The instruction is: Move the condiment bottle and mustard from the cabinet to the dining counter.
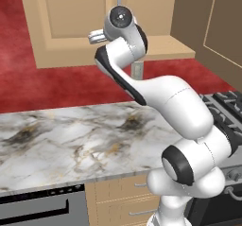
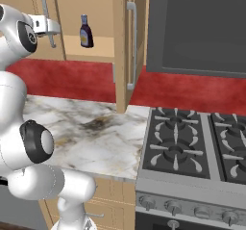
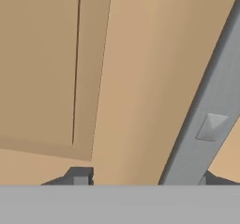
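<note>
The cabinet (image 2: 91, 3) stands with its right door swung out edge-on and its left door (image 1: 71, 12) shut. On the inner shelf the condiment bottle (image 2: 86, 31) stands upright, dark with a pale cap. My gripper (image 2: 53, 29) (image 1: 90, 37) is up at the left door's silver bar handle (image 2: 45, 10). In the hand view the handle (image 3: 206, 120) runs slantwise between my fingertips (image 3: 79, 176), close to the right one, with a wide gap to the left one. The gripper (image 3: 143, 177) is open. The mustard and the dining counter are out of view.
A marble counter (image 1: 71, 140) lies below the cabinet, over a grey appliance (image 1: 42, 208) and tan drawers. A gas stove (image 2: 182, 147) adjoins it on the right, under a dark wall appliance (image 2: 202, 27). The open door's handle (image 2: 131, 46) juts forward.
</note>
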Motion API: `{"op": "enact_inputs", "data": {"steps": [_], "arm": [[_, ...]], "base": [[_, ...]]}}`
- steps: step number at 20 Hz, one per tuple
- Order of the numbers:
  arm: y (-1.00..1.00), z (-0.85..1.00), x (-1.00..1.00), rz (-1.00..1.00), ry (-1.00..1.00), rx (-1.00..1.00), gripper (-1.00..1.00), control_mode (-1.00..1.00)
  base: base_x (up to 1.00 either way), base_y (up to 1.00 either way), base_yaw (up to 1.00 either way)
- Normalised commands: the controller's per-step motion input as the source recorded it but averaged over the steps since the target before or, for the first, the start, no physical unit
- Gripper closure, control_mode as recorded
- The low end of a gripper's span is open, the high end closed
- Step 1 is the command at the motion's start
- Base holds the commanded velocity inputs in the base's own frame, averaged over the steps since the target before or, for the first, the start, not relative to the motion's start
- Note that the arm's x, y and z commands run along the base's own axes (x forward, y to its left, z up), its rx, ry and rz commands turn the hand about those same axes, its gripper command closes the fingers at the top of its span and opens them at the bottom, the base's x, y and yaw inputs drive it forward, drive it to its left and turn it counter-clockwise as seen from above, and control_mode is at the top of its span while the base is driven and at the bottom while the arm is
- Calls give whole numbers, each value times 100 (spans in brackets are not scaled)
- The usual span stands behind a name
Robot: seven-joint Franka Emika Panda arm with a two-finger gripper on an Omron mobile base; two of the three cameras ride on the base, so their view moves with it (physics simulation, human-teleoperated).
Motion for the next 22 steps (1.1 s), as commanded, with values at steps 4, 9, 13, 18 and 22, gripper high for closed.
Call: {"op": "enact_inputs", "data": {"steps": [4, 9, 13, 18, 22], "arm": [[-12, -8, 0, 1, 0, 0, 100, -100], [-30, -1, 0, 0, 0, 0, 100, -100], [-26, -6, 0, 0, 0, 0, 100, -100], [-16, -16, 2, 0, -1, 0, 100, -100], [-11, -11, 3, 0, 0, 0, 100, -100]], "base": [[0, 0, 0], [0, 0, 0], [0, 0, 0], [0, 0, 0], [0, 0, 0]]}}
